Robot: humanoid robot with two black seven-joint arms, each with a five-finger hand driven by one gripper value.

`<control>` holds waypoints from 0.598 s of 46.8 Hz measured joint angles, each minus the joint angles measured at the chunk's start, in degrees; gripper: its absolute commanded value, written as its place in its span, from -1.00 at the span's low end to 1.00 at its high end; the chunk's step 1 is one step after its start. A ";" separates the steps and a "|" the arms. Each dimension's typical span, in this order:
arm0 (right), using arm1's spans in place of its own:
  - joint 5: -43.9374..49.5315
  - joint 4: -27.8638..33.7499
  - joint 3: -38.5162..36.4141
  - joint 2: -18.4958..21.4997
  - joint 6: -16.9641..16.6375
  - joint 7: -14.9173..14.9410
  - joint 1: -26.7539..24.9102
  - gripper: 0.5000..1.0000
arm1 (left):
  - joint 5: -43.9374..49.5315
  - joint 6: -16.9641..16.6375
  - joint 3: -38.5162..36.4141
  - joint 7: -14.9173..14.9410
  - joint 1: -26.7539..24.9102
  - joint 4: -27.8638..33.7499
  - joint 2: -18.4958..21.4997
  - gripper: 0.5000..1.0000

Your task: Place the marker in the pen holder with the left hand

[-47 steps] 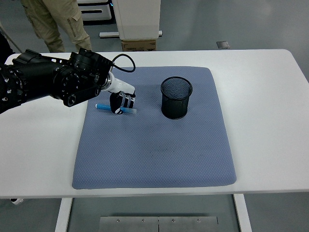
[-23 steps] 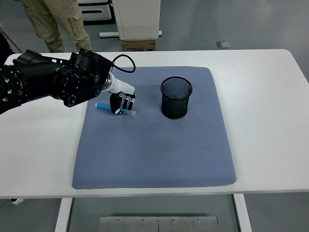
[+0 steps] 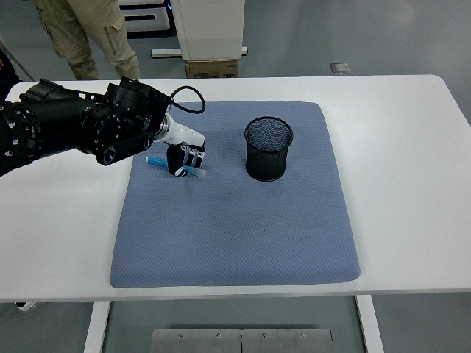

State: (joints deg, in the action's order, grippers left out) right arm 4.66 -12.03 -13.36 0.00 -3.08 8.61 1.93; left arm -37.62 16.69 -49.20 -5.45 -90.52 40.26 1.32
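**Left hand over the marker, grip unclear**

We see our left hand (image 3: pixel 184 157) curled down over the blue marker (image 3: pixel 163 162) on the grey mat (image 3: pixel 235 228), hiding its middle; we cannot tell whether it grips. The mesh pen holder (image 3: pixel 268 148) stands upright nearby on the mat.

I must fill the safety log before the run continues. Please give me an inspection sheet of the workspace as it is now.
Surface: white table with blue-grey mat on it.
Job's things: blue marker lying on the mat; black mesh pen holder upright to its right, apart from it.
Clutter: nothing seen.
Hands: left hand down over the marker, fingers curled around it; right hand not in view.
Cables: black cable looping at the left wrist.
Surroundings: a person's legs, white cabinet, cardboard box behind the table.
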 measured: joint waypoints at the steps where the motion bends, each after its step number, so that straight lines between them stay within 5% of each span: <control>1: 0.00 0.00 0.00 0.00 0.00 0.00 0.00 1.00 | 0.00 0.00 0.06 0.00 0.00 0.00 0.00 -0.68; 11: 0.00 0.00 0.00 0.00 0.00 0.00 0.00 1.00 | -0.01 0.11 1.21 0.01 0.00 -0.06 0.01 -0.48; 28: 0.00 -0.01 0.00 0.00 0.00 0.00 -0.02 1.00 | -0.08 0.27 1.66 -0.09 0.00 -0.79 0.02 -0.48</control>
State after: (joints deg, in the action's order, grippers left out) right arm 4.66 -12.04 -13.36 0.00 -3.08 8.61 1.91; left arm -37.70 16.96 -47.54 -5.54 -90.52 39.47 1.34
